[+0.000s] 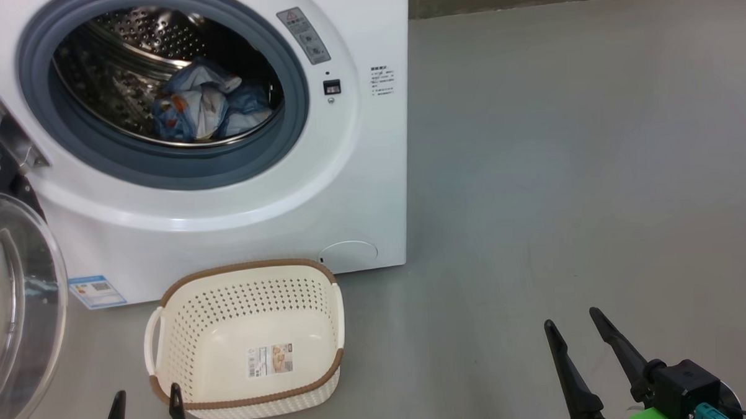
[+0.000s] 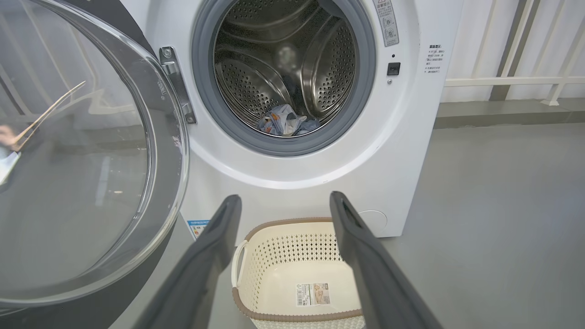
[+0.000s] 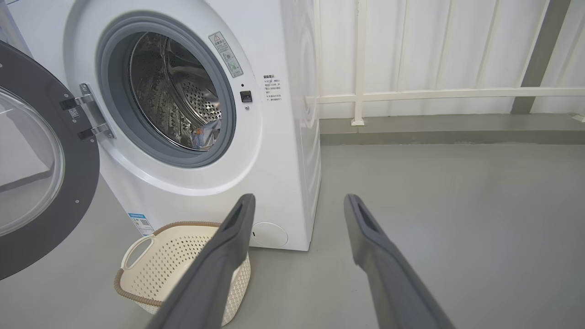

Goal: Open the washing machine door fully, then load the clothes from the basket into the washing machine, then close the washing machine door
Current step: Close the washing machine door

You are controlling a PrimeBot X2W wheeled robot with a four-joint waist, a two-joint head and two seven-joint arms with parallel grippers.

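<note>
The white washing machine (image 1: 359, 173) stands ahead with its door (image 1: 16, 309) swung wide open to the left, hinged at the drum's left side. Light-blue clothes (image 1: 205, 107) lie bunched low in the steel drum, also seen as clothes (image 2: 285, 121) in the left wrist view. The cream basket (image 1: 253, 319) with a brown rim sits on the floor before the machine, showing only a label sticker on its bottom. My left gripper (image 1: 147, 400) is open at the basket's near left corner. My right gripper (image 1: 572, 326) is open over bare floor to the right, holding nothing.
Grey floor (image 1: 564, 165) stretches to the right of the machine. A white railing (image 3: 434, 93) and pale wall stand behind it on a low kerb. The open door's glass bowl (image 2: 73, 155) bulges out at the left, close to my left arm.
</note>
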